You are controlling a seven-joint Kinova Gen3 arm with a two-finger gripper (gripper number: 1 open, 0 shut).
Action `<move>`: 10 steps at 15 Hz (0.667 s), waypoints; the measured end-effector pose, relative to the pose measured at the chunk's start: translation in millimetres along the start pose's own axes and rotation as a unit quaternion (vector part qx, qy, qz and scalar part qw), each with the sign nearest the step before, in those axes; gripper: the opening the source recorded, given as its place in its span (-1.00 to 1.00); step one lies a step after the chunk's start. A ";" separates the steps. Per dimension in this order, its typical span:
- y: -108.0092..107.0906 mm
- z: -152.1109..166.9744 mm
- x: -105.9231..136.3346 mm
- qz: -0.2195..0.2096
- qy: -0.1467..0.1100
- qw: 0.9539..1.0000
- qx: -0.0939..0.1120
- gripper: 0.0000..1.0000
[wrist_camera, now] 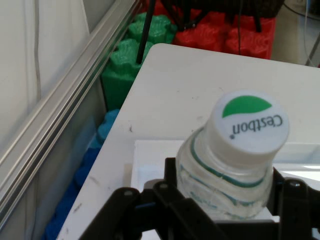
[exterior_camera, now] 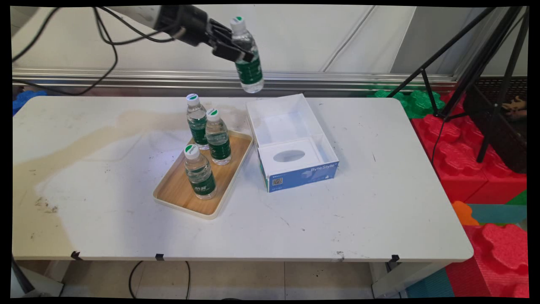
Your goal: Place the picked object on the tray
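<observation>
Gripping a water bottle [exterior_camera: 248, 55], the claw [exterior_camera: 234, 50] hangs above the white box [exterior_camera: 291, 139].

The white cap [wrist_camera: 248, 122] of the bottle [exterior_camera: 247, 57] held in the gripper [exterior_camera: 234, 47] says "Cestbon" in dark letters, next to a green leaf shape. Below the gripper, the blue front of the white box [exterior_camera: 301, 176] says "ByteStyle" in pale letters, with a small square code near its left end. The green labels on the three bottles on the tray [exterior_camera: 184, 196] are too small to read.
</observation>
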 end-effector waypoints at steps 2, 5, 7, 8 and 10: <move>2.7 -21.6 0.0 0.002 0.002 1.000 -0.002 -1.00; 7.9 -52.3 -1.5 0.002 0.004 1.000 -0.008 -1.00; 12.0 -72.9 -5.1 0.003 0.002 1.000 -0.012 -1.00; 14.0 -83.3 -7.3 0.003 0.000 1.000 -0.015 -1.00; 17.4 -100.8 -11.7 0.004 -0.004 1.000 -0.019 -1.00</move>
